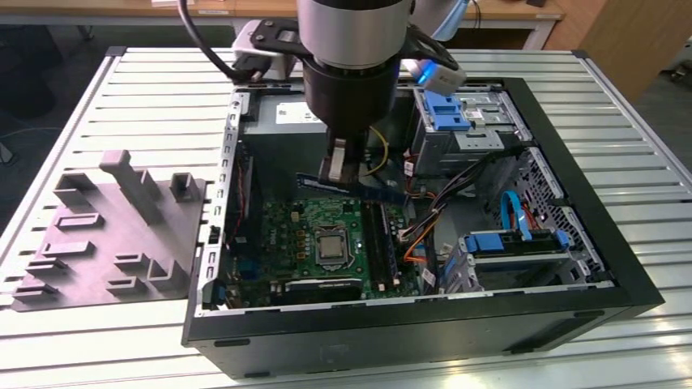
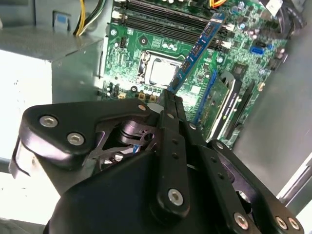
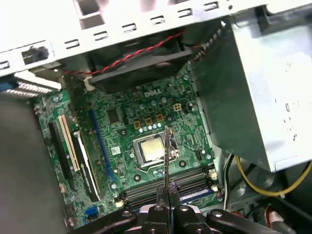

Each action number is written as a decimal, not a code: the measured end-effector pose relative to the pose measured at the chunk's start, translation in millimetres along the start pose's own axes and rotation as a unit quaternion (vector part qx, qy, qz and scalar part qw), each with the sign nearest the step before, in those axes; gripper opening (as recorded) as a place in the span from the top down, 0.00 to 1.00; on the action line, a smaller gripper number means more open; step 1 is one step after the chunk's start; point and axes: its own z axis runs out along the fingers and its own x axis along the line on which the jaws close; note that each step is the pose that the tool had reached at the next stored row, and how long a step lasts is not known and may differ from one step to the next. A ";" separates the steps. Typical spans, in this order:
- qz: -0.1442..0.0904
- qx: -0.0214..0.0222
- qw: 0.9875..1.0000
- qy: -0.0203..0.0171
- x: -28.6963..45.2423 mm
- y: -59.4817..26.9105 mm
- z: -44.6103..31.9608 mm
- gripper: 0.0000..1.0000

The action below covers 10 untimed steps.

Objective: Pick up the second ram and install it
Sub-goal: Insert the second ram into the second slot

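Gripper is clenched on the second ram - fingers pinch the stick near its middle, and the ends jut out toward the exterior view's left and right, slightly tilted. In the second wrist view the gripper has the blue-green stick running away from the fingertips across the board. Its far end is over the area near the long black memory slots. In the first wrist view the stick is edge-on, a thin line rising from the closed gripper. It crosses in front of the CPU socket, w/ the slots just beside the fingertips.

Ram is held in the air over the green motherboard, not seated in a slot. Board lies inside the open black PC case - grey power supply and a yellow cable sit next to it. Outside the case, on the exterior view's left, the grey moulded tray rests on the slatted table, well apart from the arm
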 end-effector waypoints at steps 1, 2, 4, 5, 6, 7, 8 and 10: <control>0.009 0.001 1.000 0.000 0.0 0.0 0.1 0.89; 0.018 0.001 1.000 0.000 0.0 0.0 0.2 0.89; 0.036 0.002 0.999 0.000 0.0 0.0 0.5 0.89; 0.044 0.003 0.999 0.001 0.0 0.0 0.5 0.89; 0.053 0.003 0.999 0.001 0.0 0.0 0.6 0.89; 0.062 0.004 0.998 0.001 0.0 0.0 0.7 0.89; 0.070 0.004 0.998 0.001 0.0 0.0 0.8 0.89; 0.087 0.005 0.996 0.001 0.0 0.0 1.1 0.89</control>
